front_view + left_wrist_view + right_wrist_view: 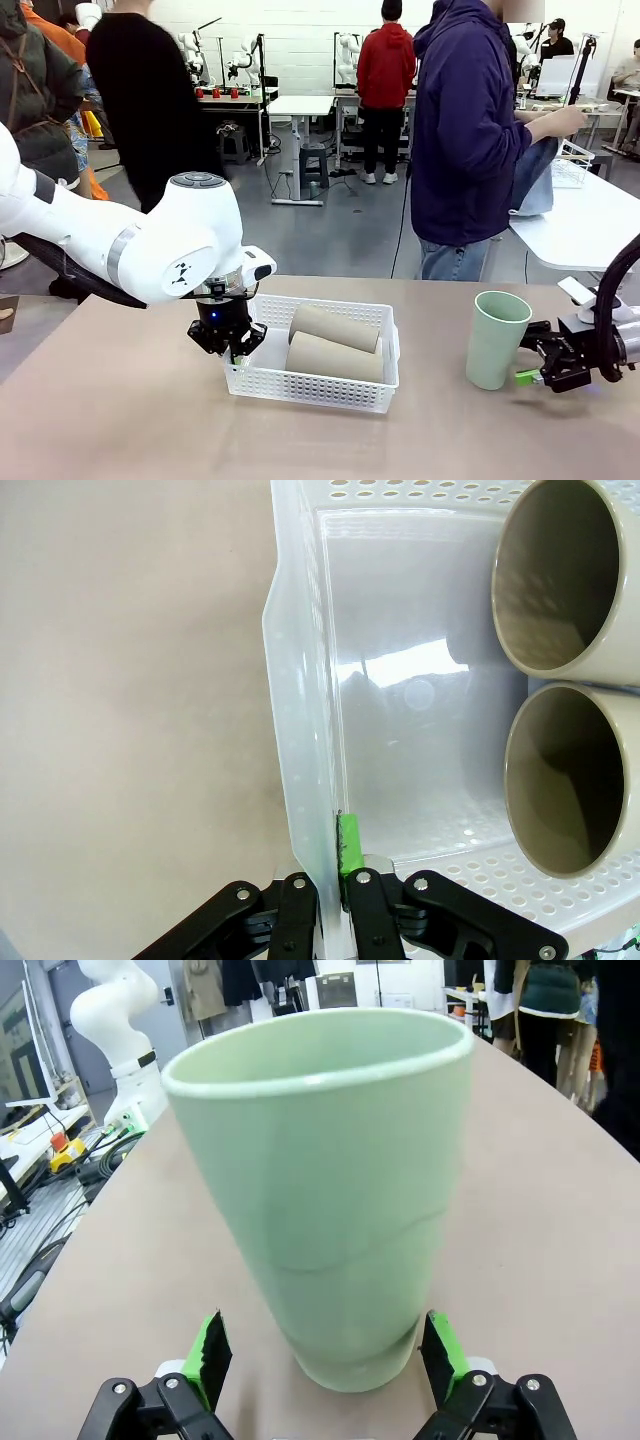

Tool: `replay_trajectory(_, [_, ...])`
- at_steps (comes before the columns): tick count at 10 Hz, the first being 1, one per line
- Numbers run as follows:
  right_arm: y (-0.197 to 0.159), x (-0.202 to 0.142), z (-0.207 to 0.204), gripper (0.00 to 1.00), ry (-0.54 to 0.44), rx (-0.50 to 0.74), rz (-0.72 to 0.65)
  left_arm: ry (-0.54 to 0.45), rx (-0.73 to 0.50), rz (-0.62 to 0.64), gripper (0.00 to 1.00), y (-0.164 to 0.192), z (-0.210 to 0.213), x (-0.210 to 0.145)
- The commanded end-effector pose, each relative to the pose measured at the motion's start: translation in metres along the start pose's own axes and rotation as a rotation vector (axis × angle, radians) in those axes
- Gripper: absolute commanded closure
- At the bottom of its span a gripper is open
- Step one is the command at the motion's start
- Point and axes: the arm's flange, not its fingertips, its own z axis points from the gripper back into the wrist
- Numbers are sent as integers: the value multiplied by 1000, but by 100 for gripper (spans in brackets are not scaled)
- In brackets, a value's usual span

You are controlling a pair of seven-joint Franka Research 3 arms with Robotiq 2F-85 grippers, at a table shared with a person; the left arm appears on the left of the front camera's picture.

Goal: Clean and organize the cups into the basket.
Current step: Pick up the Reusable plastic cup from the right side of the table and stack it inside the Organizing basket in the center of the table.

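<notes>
Pinching basket (310,385) wall — left end effector (232,350); right end effector (530,358) wide; two beige cups (335,327) inside, one mint cup (497,340) outside.

The left arm (150,240) is glossy white and rounded, with a grey band (120,255), a grey cap (197,180) and small black marks on its joint. A blue light (211,317) glows above the black left gripper (236,352), whose linkages carry silver screws (362,877). The black right gripper (528,376) has green pads (212,1355) and a curved black cable (612,285).
</notes>
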Motion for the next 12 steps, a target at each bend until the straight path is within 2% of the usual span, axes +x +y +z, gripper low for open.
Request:
replay_trajectory(1, [-13, -1, -12, 0, -31, -3, 3, -7, 2, -2, 100, 0, 2, -1])
replay_trajectory(7, [-20, 2, -36, 0, -92, 33, 39, -7, 2, -2, 100, 0, 2, -1])
replay_trajectory(10, [-20, 1, -34, 88, -105, 49, 47, -7, 2, -2, 100, 0, 2, -1])
replay_trajectory(11, [-21, 0, -33, 100, -107, 47, 45, -7, 2, -2, 100, 0, 2, -1])
replay_trajectory(12, [-21, 0, -32, 100, -108, 45, 39, -7, 2, -2, 100, 0, 2, -1])
